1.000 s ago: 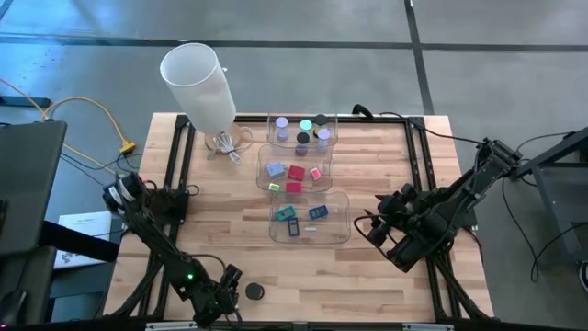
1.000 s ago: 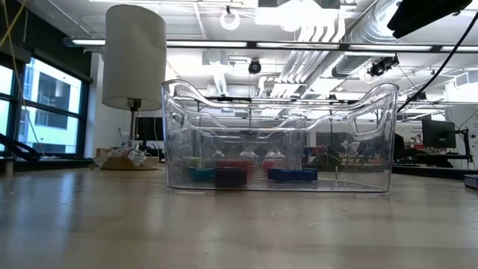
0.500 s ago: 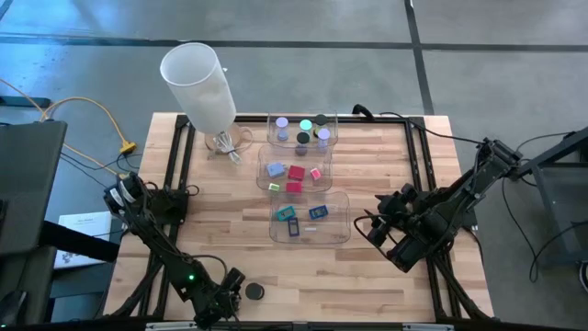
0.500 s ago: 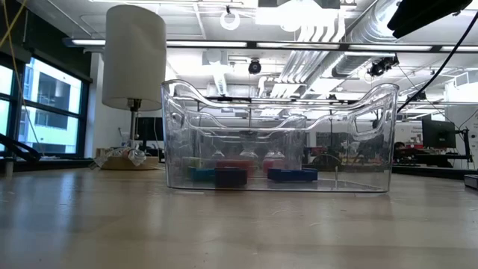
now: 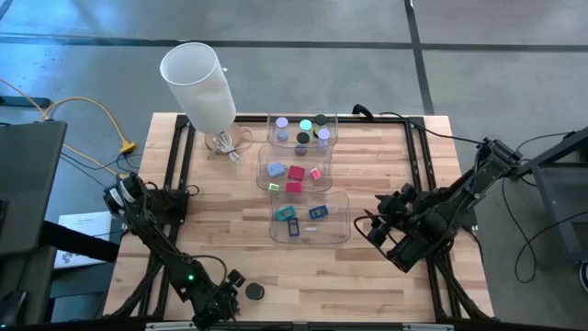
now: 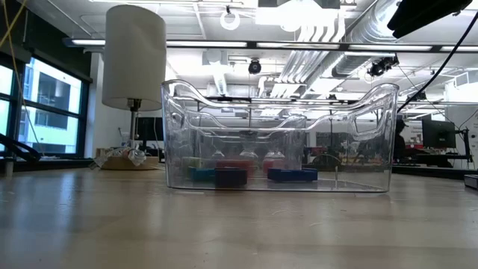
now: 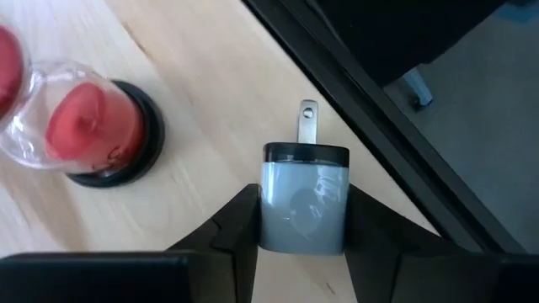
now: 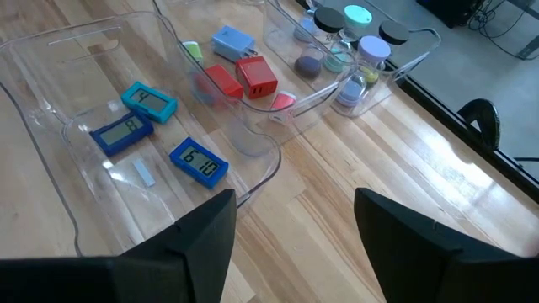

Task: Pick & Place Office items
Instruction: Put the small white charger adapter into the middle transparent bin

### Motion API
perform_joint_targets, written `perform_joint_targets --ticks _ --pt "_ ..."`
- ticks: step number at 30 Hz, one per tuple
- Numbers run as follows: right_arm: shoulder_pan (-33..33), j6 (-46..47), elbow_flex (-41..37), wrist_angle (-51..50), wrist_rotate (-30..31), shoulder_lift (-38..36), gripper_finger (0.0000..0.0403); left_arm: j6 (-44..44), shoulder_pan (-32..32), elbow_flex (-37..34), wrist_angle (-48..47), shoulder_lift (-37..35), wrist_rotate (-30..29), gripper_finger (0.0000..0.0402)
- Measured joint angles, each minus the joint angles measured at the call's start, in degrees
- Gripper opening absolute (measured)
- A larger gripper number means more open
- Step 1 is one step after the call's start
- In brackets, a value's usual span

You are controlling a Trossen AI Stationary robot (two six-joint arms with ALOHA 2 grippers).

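Note:
My left gripper (image 7: 303,240) is at the table's near edge, left of centre (image 5: 227,290), shut on a small grey-blue block (image 7: 303,202) with a black end and a metal prong. Beside it stands a round piece with a black base and a clear dome over red (image 7: 101,130), seen as a dark disc (image 5: 254,291) from above. Other office items lie in three clear bins: discs (image 5: 301,131), blocks (image 5: 294,170) and teal and blue pieces (image 8: 143,118). My right gripper (image 8: 295,244) hangs open above the table, right of the bins (image 5: 372,228). My left gripper pinches the grey-blue block by its two long sides (image 7: 268,210), one finger (image 7: 236,231) on each. The fingers slant down and lie along the block, whose black end and prong (image 7: 309,122) point away from them. Whether the block is clear of the wood does not show.
A tall white cylinder (image 5: 197,78) stands at the far left corner with a cable at its foot. The three bins (image 5: 340,230) run in a row down the table's middle. Black frame rails (image 5: 175,165) line the left and right edges. Bare wood lies between bins and arms.
My left gripper's fingers have drawn together at the near edge, beside the dark disc; the hand itself has stayed in place. The disc has not shifted.

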Motion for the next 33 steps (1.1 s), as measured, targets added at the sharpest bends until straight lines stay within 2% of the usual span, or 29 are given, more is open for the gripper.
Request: perform_joint_targets --ticks 10,22,28,33 --pt "0.0 0.0 0.0 0.0 0.0 0.0 0.0231 0.3 0.0 1.4 0.9 0.0 -0.5 0.0123" --pt "0.0 0.0 0.0 0.0 0.0 0.0 0.0231 -1.5 0.0 6.7 -0.8 -0.1 -0.7 0.0123" --pt "0.0 0.0 0.0 0.0 0.0 0.0 0.0231 -1.8 0.0 11.0 -6.1 -0.1 -0.7 0.0123" --pt "0.0 0.0 0.0 0.0 0.0 0.0 0.0231 2.8 0.8 19.1 -14.8 -0.1 -0.8 0.0123"
